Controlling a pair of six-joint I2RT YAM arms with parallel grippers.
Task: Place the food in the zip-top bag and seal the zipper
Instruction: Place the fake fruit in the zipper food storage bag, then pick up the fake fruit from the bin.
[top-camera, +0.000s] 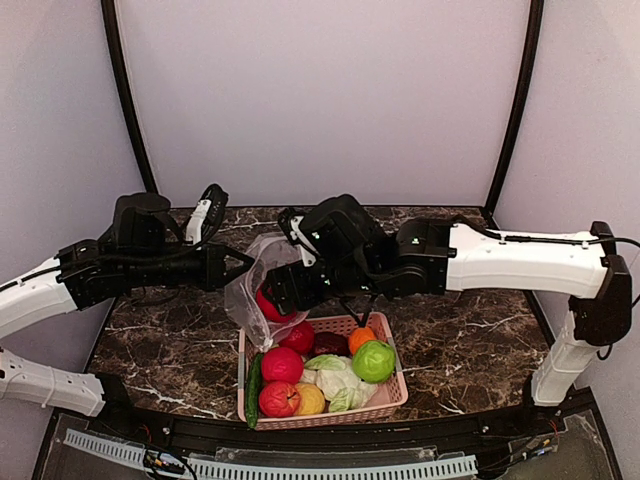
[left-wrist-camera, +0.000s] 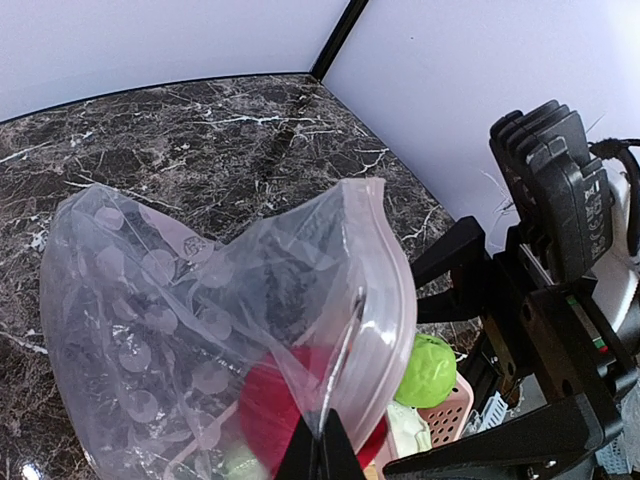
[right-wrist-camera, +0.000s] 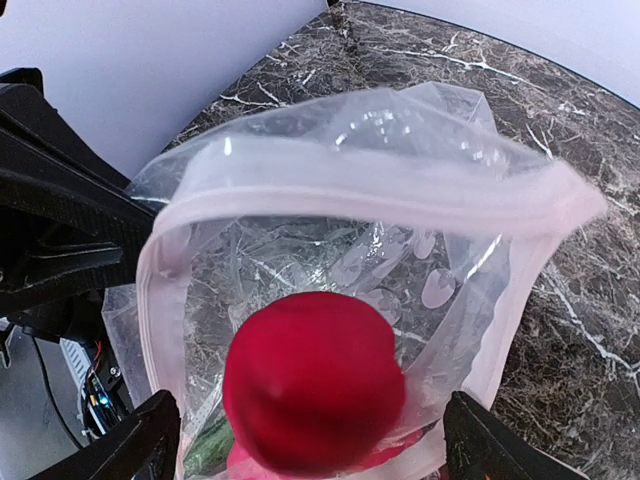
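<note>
The zip-top bag (top-camera: 250, 282) hangs above the table with its mouth spread wide. My left gripper (left-wrist-camera: 322, 452) is shut on the bag's edge at the pinkish zipper (left-wrist-camera: 396, 285). My right gripper (right-wrist-camera: 315, 436) is at the bag's mouth and stands open. A red ball (right-wrist-camera: 313, 390), slightly blurred, lies between its fingers (right-wrist-camera: 150, 440) with a gap on each side, over the bag's opening. In the top view the red ball (top-camera: 270, 306) shows at the bottom of the bag, just above the basket. More food fills the basket: a green ball (top-camera: 373, 361), cabbage (top-camera: 335, 378) and a cucumber (top-camera: 254, 388).
The pink slatted basket (top-camera: 392, 392) sits at the table's near edge, right under the bag, with several toy fruits in it. Dark marble table (top-camera: 470, 340) lies to both sides. The two arms meet over the middle, close to each other.
</note>
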